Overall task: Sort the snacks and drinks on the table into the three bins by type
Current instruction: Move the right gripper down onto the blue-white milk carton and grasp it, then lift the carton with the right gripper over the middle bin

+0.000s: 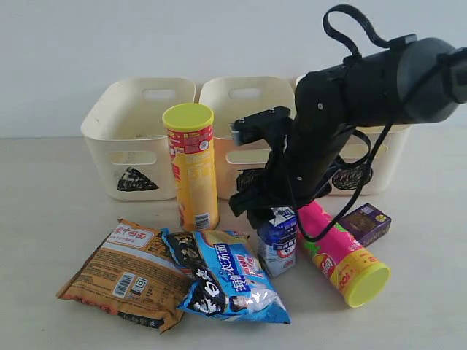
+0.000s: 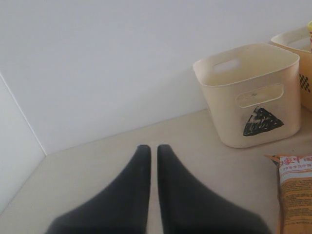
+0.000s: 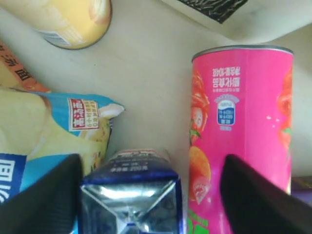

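Note:
My right gripper (image 1: 264, 216) hangs open over the blue-white carton (image 1: 279, 244), which stands upright on the table (image 1: 44, 197). In the right wrist view one finger sits against the carton (image 3: 131, 195); the other is apart from it, over the lying pink chip tube (image 3: 243, 122). The yellow-red tube (image 1: 193, 168) stands upright in front of the bins. An orange-brown bag (image 1: 128, 273) and a blue-black bag (image 1: 226, 277) lie flat at the front. The dark purple carton (image 1: 365, 223) lies beside the pink tube (image 1: 339, 255). My left gripper (image 2: 153, 148) is shut and holds nothing, well above the table.
Three cream bins stand in a row at the back: the triangle bin (image 1: 135, 117) on the left, a middle bin (image 1: 244, 98), and a right bin (image 1: 390, 157) partly hidden by the right arm. A white wall rises behind them.

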You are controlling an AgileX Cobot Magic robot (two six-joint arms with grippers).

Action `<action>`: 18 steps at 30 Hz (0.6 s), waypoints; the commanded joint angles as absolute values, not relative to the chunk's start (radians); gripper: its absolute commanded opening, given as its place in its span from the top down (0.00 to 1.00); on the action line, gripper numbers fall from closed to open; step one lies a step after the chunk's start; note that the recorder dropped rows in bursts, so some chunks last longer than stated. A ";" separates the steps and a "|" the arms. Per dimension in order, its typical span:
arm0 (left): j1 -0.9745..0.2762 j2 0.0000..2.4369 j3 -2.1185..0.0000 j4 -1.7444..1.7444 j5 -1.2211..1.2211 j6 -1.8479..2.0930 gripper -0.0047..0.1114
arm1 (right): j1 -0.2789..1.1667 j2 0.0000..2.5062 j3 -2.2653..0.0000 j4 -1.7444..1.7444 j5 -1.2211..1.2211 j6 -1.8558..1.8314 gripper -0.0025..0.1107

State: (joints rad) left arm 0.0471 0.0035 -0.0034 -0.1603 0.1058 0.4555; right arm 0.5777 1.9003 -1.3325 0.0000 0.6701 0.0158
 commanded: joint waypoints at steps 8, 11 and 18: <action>0.048 0.000 0.000 -0.173 0.100 0.457 0.92 | 0.579 1.878 -1.338 0.016 0.730 0.022 0.98; 0.048 0.000 0.000 -0.173 0.100 0.457 0.92 | 0.579 1.842 -1.338 0.016 0.717 0.024 0.98; 0.048 0.000 0.000 -0.173 0.102 0.457 0.92 | 0.579 1.709 -1.338 0.008 0.667 0.017 0.98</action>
